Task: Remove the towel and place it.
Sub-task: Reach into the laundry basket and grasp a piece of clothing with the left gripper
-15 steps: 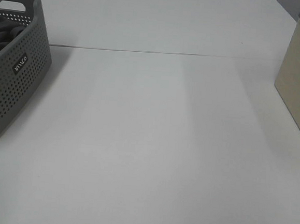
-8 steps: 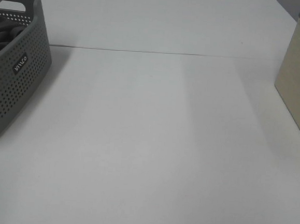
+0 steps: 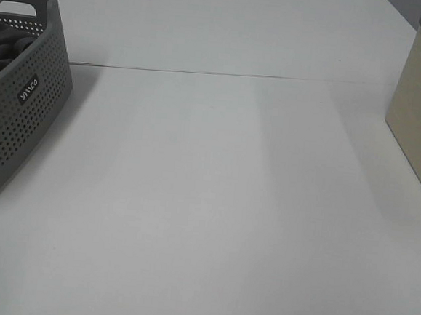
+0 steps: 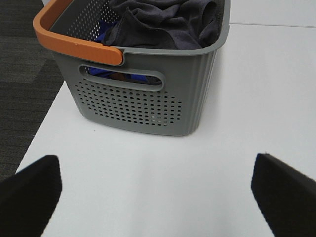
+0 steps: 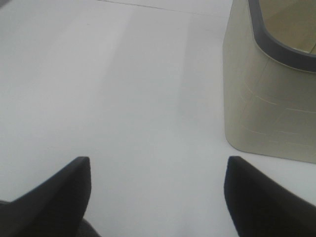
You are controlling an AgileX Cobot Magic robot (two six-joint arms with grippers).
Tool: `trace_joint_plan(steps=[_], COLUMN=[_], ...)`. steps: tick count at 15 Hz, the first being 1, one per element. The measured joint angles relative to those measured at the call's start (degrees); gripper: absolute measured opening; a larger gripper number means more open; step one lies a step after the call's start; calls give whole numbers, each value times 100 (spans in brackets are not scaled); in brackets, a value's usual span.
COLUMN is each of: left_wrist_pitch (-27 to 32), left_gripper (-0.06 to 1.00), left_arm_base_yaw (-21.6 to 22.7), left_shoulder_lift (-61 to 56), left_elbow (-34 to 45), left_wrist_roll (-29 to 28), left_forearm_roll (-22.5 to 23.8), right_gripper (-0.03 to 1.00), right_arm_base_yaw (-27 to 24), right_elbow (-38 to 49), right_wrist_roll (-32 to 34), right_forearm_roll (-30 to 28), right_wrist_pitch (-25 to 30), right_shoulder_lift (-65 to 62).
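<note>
The left tool [image 4: 155, 157] hovers with its two black fingers [image 4: 29, 192] spread wide and nothing between them. It hangs above the white table [image 4: 237, 98], just short of the end wall of the grey perforated plastic basket [image 4: 143, 106]. The large dark charcoal-grey terry towel [image 4: 163, 22] lies crumpled inside that basket, heaped up to its rim. A blue cloth [image 4: 101, 34] lies beside it, near the orange handle [image 4: 74, 42]. The right tool [image 5: 158, 159] is likewise spread wide and empty over bare table, near the beige rounded bin [image 5: 266, 98] with its dark rim. In the high view, basket, bin and table stand just as they did a second ago; nothing has shifted.
</note>
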Motion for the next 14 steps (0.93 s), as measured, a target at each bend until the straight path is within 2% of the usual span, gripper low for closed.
trace_joint_plan(steps=[14], left_wrist_pitch=[0], left_gripper=[99], left_arm_base_yaw=[0], left_shoulder_lift=[0], left_elbow=[0], left_wrist_roll=[160], left_forearm_roll=[6], right_gripper=[73], right_arm_base_yaw=[0], right_elbow=[0], right_wrist_roll=[0], right_forearm_roll=[0], right_wrist_pitch=[0], right_shoulder_lift=[0])
